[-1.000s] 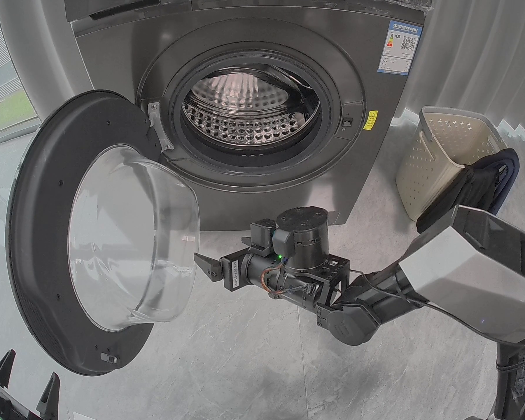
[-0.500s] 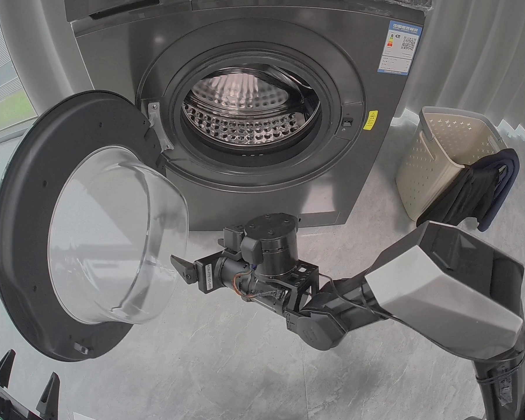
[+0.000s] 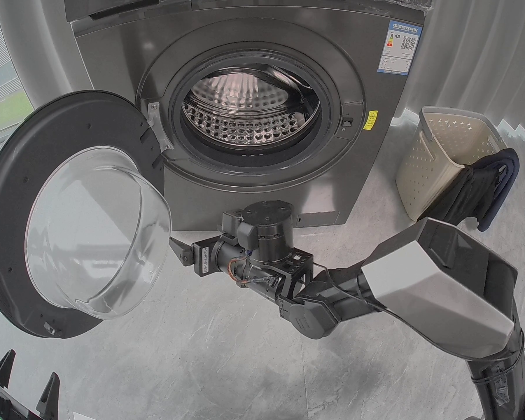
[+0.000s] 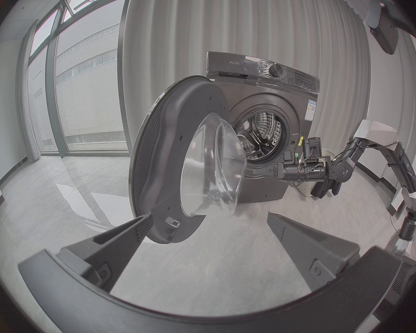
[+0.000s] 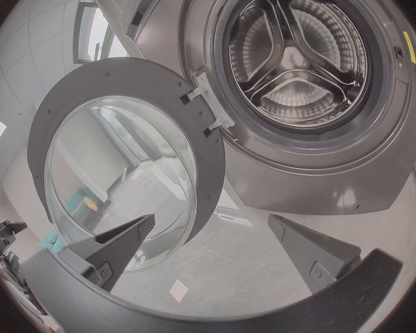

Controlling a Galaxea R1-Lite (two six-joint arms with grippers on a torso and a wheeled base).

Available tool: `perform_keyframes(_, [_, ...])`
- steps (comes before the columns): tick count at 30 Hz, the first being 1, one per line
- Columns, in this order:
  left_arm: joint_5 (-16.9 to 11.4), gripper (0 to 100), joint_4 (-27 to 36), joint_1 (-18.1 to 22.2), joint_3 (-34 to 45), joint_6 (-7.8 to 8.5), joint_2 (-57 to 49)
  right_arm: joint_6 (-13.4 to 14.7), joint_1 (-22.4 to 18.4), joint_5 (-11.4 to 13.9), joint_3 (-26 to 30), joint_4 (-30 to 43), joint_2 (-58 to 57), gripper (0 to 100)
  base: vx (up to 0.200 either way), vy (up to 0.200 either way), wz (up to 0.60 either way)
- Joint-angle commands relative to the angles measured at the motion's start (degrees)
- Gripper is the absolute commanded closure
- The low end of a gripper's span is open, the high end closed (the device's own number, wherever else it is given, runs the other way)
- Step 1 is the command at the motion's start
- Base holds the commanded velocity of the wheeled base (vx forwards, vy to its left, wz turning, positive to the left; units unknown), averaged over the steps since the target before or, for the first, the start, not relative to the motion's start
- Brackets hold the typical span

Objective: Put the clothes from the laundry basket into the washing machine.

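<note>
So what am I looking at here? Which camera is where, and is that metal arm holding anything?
It is a robot with two arms, each ending in a two-fingered gripper. One picture looks down from a camera on its head: the washing machine stands with its door swung open and its drum empty. The right arm stretches across in front of it, the right gripper near the door's glass bulge. Beside the machine a pale laundry basket has dark clothes hanging over its edge. The other two pictures come from cameras on the wrists; the grey prongs in the foreground are each gripper's own fingers. The left gripper sits low, farther from the machine. Both are open and hold nothing.
</note>
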Motion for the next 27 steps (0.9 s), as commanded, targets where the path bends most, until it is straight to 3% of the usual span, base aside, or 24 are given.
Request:
perform_keyframes(1, [0.0, 0, 0.0, 0.0, 0.9, -0.12, -0.9, 0.0, 1.4, 0.1, -4.5, 1.2, 3.4, 0, 0.0, 0.0, 0.0])
perform_keyframes(11, [0.2, 0, 0.0, 0.0, 0.9, -0.47, -0.9, 0.2, 3.8, -0.6, -17.5, 5.2, 10.3, 0, 0.0, 0.0, 0.0])
perform_keyframes(16, [0.2, 0, 0.0, 0.0, 0.9, -0.47, -0.9, 0.5, 3.0, -1.0, -16.8, 5.2, 9.3, 0, 0.0, 0.0, 0.0])
perform_keyframes(18, [0.2, 0, 0.0, 0.0, 0.9, -0.47, -0.9, 0.4, 2.3, -1.9, -14.6, 5.2, 6.0, 0, 0.0, 0.0, 0.0])
perform_keyframes(24, [0.2, 0, 0.0, 0.0, 0.9, -0.21, -0.9, -0.5, -3.1, -2.2, 0.7, 5.3, -9.4, 0, 0.0, 0.0, 0.0])
perform_keyframes(27, [0.1, 0, 0.0, 0.0, 0.9, -0.21, -0.9, -2.1, -7.0, -2.2, 14.5, 5.8, -22.6, 0, 0.0, 0.0, 0.0])
